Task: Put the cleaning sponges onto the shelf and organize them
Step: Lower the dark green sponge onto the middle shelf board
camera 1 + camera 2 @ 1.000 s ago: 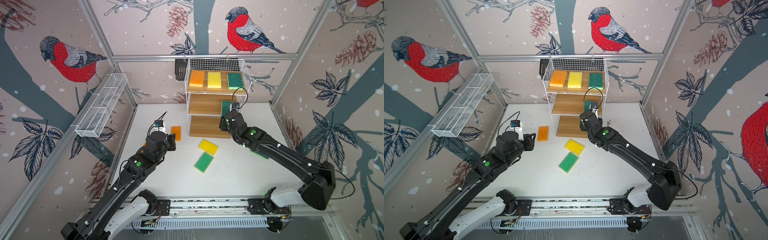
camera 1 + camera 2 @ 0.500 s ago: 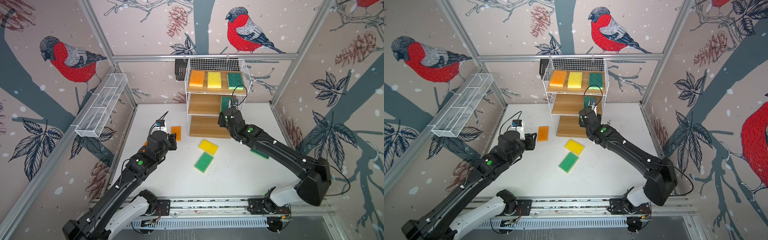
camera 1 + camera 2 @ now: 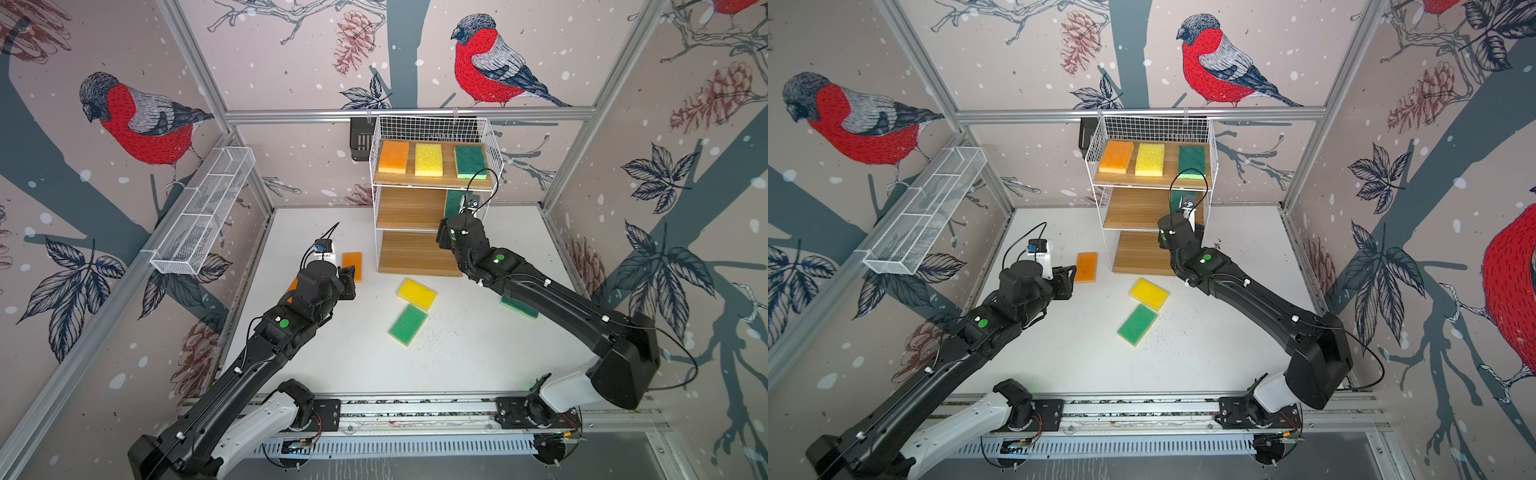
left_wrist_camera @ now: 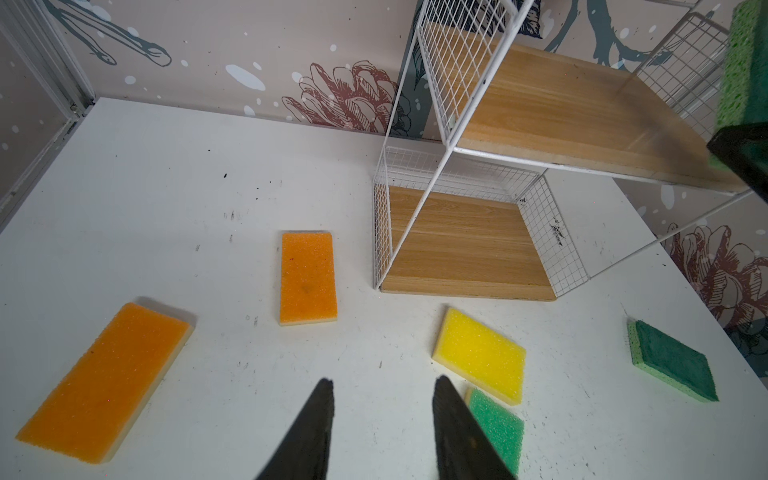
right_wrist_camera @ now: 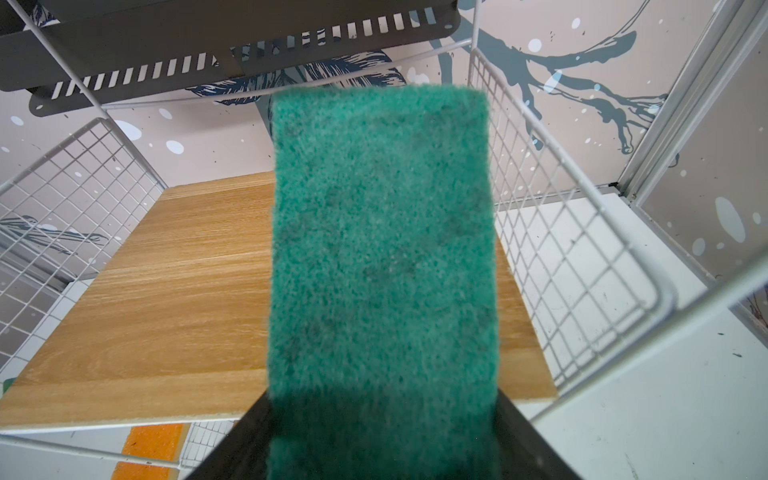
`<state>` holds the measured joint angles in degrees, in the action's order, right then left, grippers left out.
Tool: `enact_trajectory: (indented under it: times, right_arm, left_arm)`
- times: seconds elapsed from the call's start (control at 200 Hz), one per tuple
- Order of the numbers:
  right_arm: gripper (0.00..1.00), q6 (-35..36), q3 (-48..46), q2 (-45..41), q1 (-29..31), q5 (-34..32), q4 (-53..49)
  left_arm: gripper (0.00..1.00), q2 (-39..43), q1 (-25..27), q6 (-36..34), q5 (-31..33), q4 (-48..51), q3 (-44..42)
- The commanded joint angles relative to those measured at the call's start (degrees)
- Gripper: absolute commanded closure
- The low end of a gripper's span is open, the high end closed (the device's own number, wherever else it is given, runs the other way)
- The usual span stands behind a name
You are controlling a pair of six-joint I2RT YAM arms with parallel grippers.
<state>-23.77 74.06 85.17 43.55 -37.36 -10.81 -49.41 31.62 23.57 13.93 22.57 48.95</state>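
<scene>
The shelf [image 3: 415,208] holds an orange [image 3: 393,156], a yellow [image 3: 429,159] and a green sponge [image 3: 470,162] in a row on its top board. My right gripper [image 5: 382,399] is shut on a dark green sponge [image 5: 382,249], held over the right side of the middle board [image 5: 174,291]. On the table lie two orange sponges [image 4: 308,278] [image 4: 106,382], a yellow one [image 4: 480,361], a light green one [image 4: 496,428] and a dark green one [image 4: 673,361]. My left gripper [image 4: 384,380] hovers open and empty above the table near the orange sponge closer to the shelf.
A long white mesh trough [image 3: 203,216] hangs on the left wall. A black slotted basket [image 3: 360,139] hangs behind the shelf's top left corner. The shelf's wire side [image 5: 552,257] stands close to the right of the held sponge.
My right gripper has carried the dark green sponge farther back, over the shelf's middle board. The left arm has barely shifted.
</scene>
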Motion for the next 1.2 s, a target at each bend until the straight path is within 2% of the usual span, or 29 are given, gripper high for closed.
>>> enact_trajectory:
  times: [0.0,0.305,0.59,1.196]
  right_arm:
    - [0.3,1.0,0.5,0.4,-0.1,-2.2,0.9]
    - [0.3,1.7,0.5,0.6,-0.7,-2.5,-0.9]
    - [0.3,6.5,2.0,1.9,-0.8,-2.3,-2.7]
    - [0.29,6.0,1.3,1.3,-2.3,-3.9,-2.9]
  left_arm:
    - [0.59,0.0,-0.1,-0.9,0.0,-2.6,-0.1]
    - [0.59,-0.3,0.0,-0.8,-0.1,-3.2,-0.3]
    - [0.59,-0.8,-0.1,-0.4,-0.8,-3.7,-0.6]
    - [0.6,-1.5,0.0,0.7,-1.5,-5.6,-1.5]
